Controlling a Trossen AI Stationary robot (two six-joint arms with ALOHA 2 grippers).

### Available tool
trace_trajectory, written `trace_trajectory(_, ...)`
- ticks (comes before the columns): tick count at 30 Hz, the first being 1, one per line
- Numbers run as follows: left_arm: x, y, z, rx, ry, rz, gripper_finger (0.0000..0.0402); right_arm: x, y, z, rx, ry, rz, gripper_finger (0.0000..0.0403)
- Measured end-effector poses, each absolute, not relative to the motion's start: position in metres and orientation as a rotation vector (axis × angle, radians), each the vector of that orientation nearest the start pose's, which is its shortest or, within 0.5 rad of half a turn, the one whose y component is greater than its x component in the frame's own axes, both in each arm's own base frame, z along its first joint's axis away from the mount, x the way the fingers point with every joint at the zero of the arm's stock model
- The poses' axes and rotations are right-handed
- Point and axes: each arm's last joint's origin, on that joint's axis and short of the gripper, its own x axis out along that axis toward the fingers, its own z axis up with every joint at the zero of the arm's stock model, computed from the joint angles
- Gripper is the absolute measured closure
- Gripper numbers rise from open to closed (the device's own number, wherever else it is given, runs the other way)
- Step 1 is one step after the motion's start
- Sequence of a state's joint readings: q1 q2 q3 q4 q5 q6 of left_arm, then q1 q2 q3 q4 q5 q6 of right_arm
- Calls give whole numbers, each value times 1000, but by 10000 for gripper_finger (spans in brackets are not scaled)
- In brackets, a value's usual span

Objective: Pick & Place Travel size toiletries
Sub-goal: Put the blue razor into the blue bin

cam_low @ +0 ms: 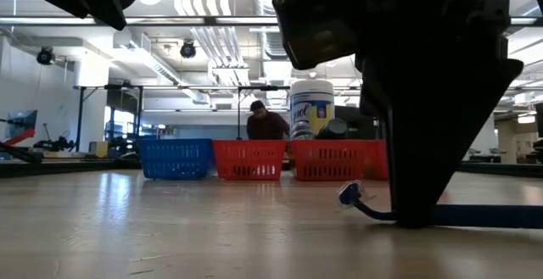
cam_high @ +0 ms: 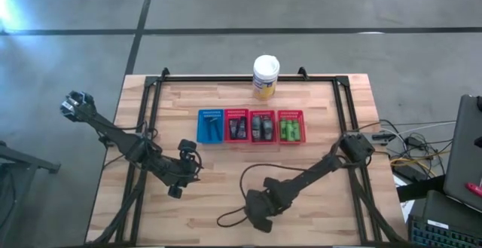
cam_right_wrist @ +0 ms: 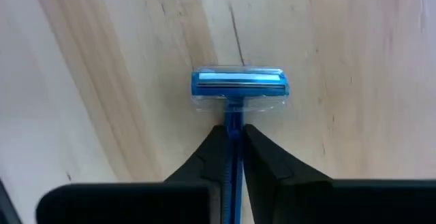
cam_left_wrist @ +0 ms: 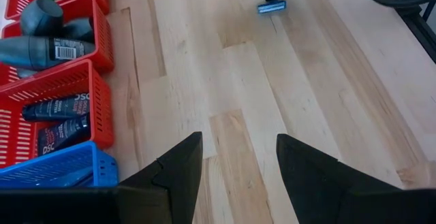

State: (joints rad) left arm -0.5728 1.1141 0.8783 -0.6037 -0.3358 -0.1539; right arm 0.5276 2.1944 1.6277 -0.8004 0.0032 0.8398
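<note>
Blue razor: your right gripper (cam_right_wrist: 234, 152) is clamped on the thin handle of a blue plastic disposable razor (cam_right_wrist: 238, 88); the head pokes out just past the fingertips, lying on the wood.
Right gripper position: you have it low at the near middle of the pale wooden slat table (cam_high: 316, 218), well apart from the baskets; in the low view the razor head (cam_low: 349, 194) sits at the tabletop.
Left gripper: your left gripper (cam_left_wrist: 235, 159) hangs over bare boards with its fingers apart and nothing between them, near the blue basket's end of the row.
Basket row: you see one small blue slotted basket (cam_high: 211, 126) and three red slotted baskets (cam_high: 263, 127) side by side across the table's middle.
Basket contents: green mini bottles (cam_high: 291, 131) fill the red basket farthest from the blue one; dark grey oval tubes (cam_left_wrist: 48, 48) lie in the middle red one; dark blue tubes with white lettering (cam_left_wrist: 58, 108) lie in the red one beside the blue basket.
Far edge: a yellow canister with a white lid (cam_high: 266, 77) stands upright behind the baskets.
Room: a person (cam_low: 265, 124) shows beyond the table in the low view.
</note>
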Motion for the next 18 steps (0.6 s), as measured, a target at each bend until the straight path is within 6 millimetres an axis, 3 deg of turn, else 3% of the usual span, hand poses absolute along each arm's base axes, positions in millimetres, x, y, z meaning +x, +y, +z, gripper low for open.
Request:
trace_trajectory(5, 190, -111, 271, 230, 766, -157, 209, 378, 208, 155, 455, 1357, -220, 378)
trace_trajectory(8, 190, -110, 271, 258, 755, -141, 209, 381, 196, 174, 522, 1253, -317, 379)
trace_trajectory(11, 189, -110, 276, 342, 709, -68, 209, 384, 176, 200, 607, 1057, -490, 379)
trace_trajectory(18, 189, -112, 293, 632, 561, 161, 209, 380, 107, 273, 769, 462, -872, 379)
